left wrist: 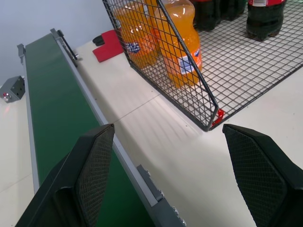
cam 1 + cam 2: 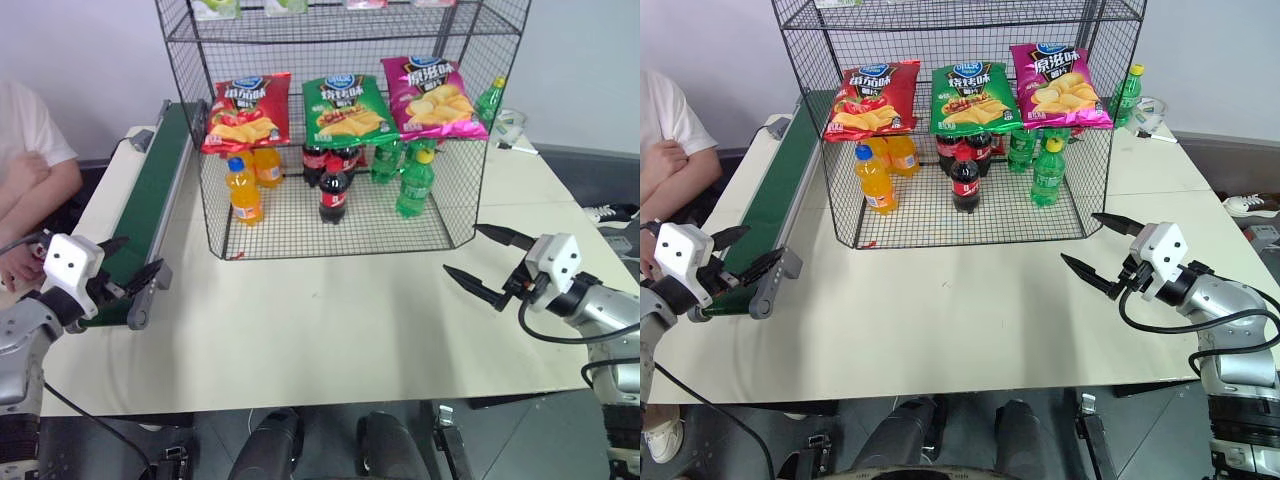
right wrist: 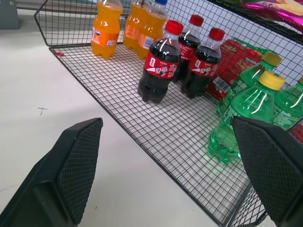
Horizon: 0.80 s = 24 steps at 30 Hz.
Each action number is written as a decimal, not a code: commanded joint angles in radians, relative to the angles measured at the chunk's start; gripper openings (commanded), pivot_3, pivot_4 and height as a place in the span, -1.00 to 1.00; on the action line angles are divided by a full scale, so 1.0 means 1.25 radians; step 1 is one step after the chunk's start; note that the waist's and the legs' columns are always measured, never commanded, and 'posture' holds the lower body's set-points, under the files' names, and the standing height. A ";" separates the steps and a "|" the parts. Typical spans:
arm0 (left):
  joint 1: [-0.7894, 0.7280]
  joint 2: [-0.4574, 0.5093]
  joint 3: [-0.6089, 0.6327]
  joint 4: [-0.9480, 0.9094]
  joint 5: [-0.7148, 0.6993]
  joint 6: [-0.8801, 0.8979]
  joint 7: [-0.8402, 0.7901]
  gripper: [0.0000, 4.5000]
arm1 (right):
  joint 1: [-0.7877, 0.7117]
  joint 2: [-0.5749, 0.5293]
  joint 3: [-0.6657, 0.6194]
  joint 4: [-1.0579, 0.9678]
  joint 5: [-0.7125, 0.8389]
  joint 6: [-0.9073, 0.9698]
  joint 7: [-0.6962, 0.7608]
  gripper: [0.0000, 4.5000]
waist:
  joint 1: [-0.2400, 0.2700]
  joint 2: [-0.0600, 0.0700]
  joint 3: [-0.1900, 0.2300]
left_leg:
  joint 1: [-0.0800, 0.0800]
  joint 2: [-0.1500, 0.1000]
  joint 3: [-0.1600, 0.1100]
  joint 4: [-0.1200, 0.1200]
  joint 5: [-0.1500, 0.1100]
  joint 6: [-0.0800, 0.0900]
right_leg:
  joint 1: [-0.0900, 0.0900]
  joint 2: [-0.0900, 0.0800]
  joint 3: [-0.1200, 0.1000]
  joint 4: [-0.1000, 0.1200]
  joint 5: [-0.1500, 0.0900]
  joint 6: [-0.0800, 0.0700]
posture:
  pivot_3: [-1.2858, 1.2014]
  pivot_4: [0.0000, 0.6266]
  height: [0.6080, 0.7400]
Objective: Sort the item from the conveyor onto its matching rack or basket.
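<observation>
**Red bag already racked, both hands idle and empty**

Red chip bag (image 2: 245, 110) lies on the middle tier of the black wire rack (image 2: 340, 30), at the left end of a row, with the green chip bag (image 2: 345, 107) just beside it and the magenta chip bag (image 2: 430, 97) at the far end. Each bag sits above drinks of one kind on the bottom tier, the red one over the orange soda bottles (image 2: 245, 190), the green one over the cola bottles (image 2: 333, 195), the magenta one over the green soda bottles (image 2: 413, 185).

The conveyor (image 2: 150, 210) runs along the left edge of the desk (image 2: 330, 320), just beside the rack, and its green belt carries nothing in the stretch visible, so I judge the sort finished or waiting on another item.

The left hand (image 2: 125, 265) hovers over the near end of the belt with its fingers spread wide, gripping nothing. The right hand (image 2: 488, 262) hangs above the desk near the rack's right front corner, likewise spread and empty. A person's arm (image 2: 35, 190) rests at the desk's left side.
</observation>
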 commanded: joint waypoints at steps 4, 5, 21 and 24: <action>-0.007 0.002 0.020 0.001 0.004 -0.022 0.002 0.69 | -0.019 0.000 -0.001 -0.002 0.001 -0.016 -0.001 1.00 | 0.000 0.000 0.000 | 0.000 0.000 0.000 0.000 0.000 0.000 | 0.000 0.000 0.000 0.000 0.000 0.000 | 0.03 -0.52 1.00; -0.005 0.001 0.020 0.001 0.006 -0.025 0.003 0.69 | -0.020 0.000 0.000 -0.001 0.000 -0.017 -0.001 1.00 | 0.000 0.000 0.000 | 0.000 0.000 0.000 0.000 0.000 0.000 | 0.000 0.000 0.000 0.000 0.000 0.000 | 0.03 -0.52 1.00; -0.013 -0.006 0.006 0.003 0.019 -0.036 0.010 0.69 | -0.019 0.001 0.008 0.010 -0.012 -0.037 0.002 1.00 | 0.000 0.000 0.000 | -0.001 0.000 0.000 0.000 0.000 0.000 | 0.000 0.000 0.000 0.000 0.000 0.000 | 0.03 -0.52 1.00; -0.016 -0.009 0.006 0.002 0.022 -0.037 0.010 0.69 | -0.026 0.001 0.013 0.019 -0.015 -0.044 0.003 1.00 | 0.000 0.000 0.000 | -0.001 0.000 0.000 0.000 0.000 0.000 | 0.000 0.000 0.000 0.000 0.000 0.000 | 0.03 -0.52 1.00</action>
